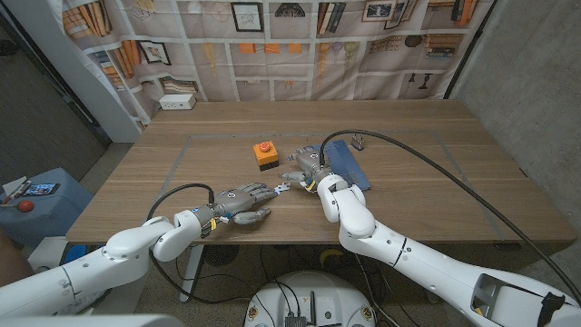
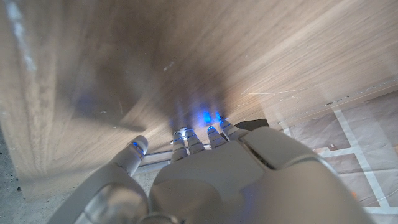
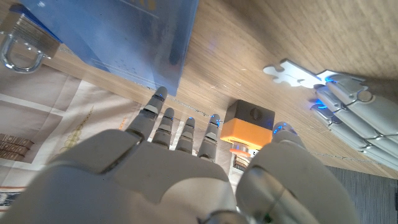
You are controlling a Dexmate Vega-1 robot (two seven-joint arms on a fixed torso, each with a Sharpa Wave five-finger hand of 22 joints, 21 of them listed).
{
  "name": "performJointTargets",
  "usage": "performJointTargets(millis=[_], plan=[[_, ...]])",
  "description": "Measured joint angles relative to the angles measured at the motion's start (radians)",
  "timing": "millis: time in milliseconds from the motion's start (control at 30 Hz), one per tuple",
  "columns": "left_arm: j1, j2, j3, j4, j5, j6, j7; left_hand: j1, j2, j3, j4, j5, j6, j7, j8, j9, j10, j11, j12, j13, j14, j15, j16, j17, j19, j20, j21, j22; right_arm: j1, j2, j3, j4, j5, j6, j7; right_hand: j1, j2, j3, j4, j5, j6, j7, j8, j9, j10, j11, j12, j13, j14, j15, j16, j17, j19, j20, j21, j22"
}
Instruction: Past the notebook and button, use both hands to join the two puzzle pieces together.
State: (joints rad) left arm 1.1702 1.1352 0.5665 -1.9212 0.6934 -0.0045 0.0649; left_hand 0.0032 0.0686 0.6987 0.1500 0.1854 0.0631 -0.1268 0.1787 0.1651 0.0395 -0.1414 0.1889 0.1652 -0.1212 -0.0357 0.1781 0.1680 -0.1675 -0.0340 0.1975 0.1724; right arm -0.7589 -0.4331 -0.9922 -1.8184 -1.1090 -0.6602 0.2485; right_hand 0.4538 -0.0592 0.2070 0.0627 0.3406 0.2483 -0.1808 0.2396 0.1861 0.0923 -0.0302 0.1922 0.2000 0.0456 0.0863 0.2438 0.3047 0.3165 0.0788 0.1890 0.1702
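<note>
Taking the wooden table (image 1: 427, 182) as the landmark: a small padlock (image 1: 359, 141) with a metal shackle sits on its top, toward the far side. A white power strip (image 1: 177, 103) lies on its far left corner, at the foot of a backdrop printed with bookshelves and framed pictures (image 1: 300, 41). Well off its left edge stands a blue-grey box (image 1: 41, 204) carrying a phone (image 1: 40, 190) and a red knob (image 1: 25, 203).

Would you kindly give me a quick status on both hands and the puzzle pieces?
Left hand fingertips at a white puzzle piece, grip unclear. Right hand open, hovering between orange button box and blue notebook. Second piece not seen.
</note>
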Motion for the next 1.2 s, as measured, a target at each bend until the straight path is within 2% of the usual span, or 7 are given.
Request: performJointTargets(millis=[100,167,400,600,700,1033,1200], plan=[[-0.002,-0.002,0.001,0.002,0.0,-0.003,0.0,0.0,0.0,0.0,0.0,0.0,0.0,0.0,0.0,0.0,0.004,-0.004,0.0,0.0,0.0,0.0,0.0,0.0,0.0,0.0,0.0,0.0,0.003,-0.008,-0.007,0.005,0.013,-0.002,-0.019,-0.02,-0.004,-0.008,0.008,0.0,-0.022,0.006,-0.017,0.0,-0.011,0.004,-0.004,0.0,-0.009,0.009,-0.004,0.0,-0.007,0.004,0.0,-0.001],[-0.003,-0.002,0.001,0.003,0.0,-0.004,-0.001,0.0,0.0,0.0,0.0,0.0,0.0,0.0,0.0,0.006,0.005,-0.005,0.0,0.0,0.0,0.0,0.0,0.0,0.0,0.0,0.0,0.0,0.004,-0.01,-0.01,0.006,0.019,-0.002,-0.026,-0.022,-0.006,-0.014,0.014,0.0,-0.032,0.011,-0.02,0.0,-0.017,0.009,-0.004,0.0,-0.014,0.014,-0.01,0.0,-0.012,0.005,-0.003,-0.003],[-0.006,-0.005,0.001,0.007,-0.001,-0.006,-0.002,0.0,0.0,0.0,0.0,0.0,0.002,-0.002,-0.001,0.006,0.007,-0.007,0.0,0.0,0.0,0.0,0.0,0.0,0.0,0.0,0.0,0.0,0.011,-0.024,-0.026,0.018,0.039,-0.001,-0.059,-0.042,-0.018,-0.028,0.018,0.0,-0.05,0.012,-0.033,0.0,-0.047,0.014,-0.011,-0.003,-0.027,0.016,-0.013,0.0,-0.024,0.011,-0.004,-0.003],[-0.007,-0.006,0.002,0.009,-0.002,-0.008,-0.002,0.0,0.0,0.004,-0.004,0.0,0.005,-0.005,-0.004,0.005,0.007,-0.007,-0.001,0.0,0.0,0.0,0.0,0.0,0.0,0.0,0.0,0.0,0.016,-0.029,-0.038,0.029,0.046,0.0,-0.076,-0.051,-0.027,-0.037,0.017,0.0,-0.076,0.027,-0.044,0.0,-0.068,0.025,-0.015,-0.005,-0.035,0.025,-0.02,-0.003,-0.035,0.014,-0.004,-0.003],[-0.006,-0.006,0.002,0.01,-0.002,-0.008,-0.002,0.0,0.0,0.004,-0.004,0.0,0.005,-0.005,-0.004,0.005,0.007,-0.007,-0.004,0.0,0.0,0.0,0.0,0.0,0.0,0.0,0.0,0.0,0.02,-0.032,-0.045,0.038,0.048,0.001,-0.084,-0.051,-0.028,-0.037,0.017,0.0,-0.081,0.022,-0.044,0.0,-0.072,0.029,-0.015,-0.005,-0.037,0.026,-0.02,-0.003,-0.035,0.014,-0.004,-0.003],[0.004,-0.003,0.0,0.006,-0.003,-0.001,0.005,0.0,0.0,0.004,-0.004,0.0,0.005,-0.005,-0.004,0.004,0.007,-0.007,-0.007,0.0,0.0,0.0,0.0,0.0,0.0,0.0,0.0,0.0,0.03,-0.033,-0.062,0.064,0.055,0.002,-0.107,-0.065,-0.042,-0.046,0.017,0.004,-0.104,0.045,-0.052,0.0,-0.084,0.03,-0.015,-0.005,-0.042,0.032,-0.027,-0.008,-0.044,0.016,-0.004,-0.003],[0.008,-0.001,-0.001,0.004,-0.003,0.002,0.009,0.0,0.0,0.004,-0.004,0.0,0.005,-0.005,-0.004,0.004,0.007,-0.007,-0.007,-0.001,0.0,0.0,0.0,0.0,0.0,0.0,0.0,0.0,0.035,-0.031,-0.072,0.077,0.056,0.0,-0.114,-0.065,-0.042,-0.045,0.017,0.004,-0.104,0.045,-0.052,0.0,-0.089,0.036,-0.015,-0.005,-0.042,0.032,-0.027,-0.008,-0.044,0.016,-0.004,-0.003]])
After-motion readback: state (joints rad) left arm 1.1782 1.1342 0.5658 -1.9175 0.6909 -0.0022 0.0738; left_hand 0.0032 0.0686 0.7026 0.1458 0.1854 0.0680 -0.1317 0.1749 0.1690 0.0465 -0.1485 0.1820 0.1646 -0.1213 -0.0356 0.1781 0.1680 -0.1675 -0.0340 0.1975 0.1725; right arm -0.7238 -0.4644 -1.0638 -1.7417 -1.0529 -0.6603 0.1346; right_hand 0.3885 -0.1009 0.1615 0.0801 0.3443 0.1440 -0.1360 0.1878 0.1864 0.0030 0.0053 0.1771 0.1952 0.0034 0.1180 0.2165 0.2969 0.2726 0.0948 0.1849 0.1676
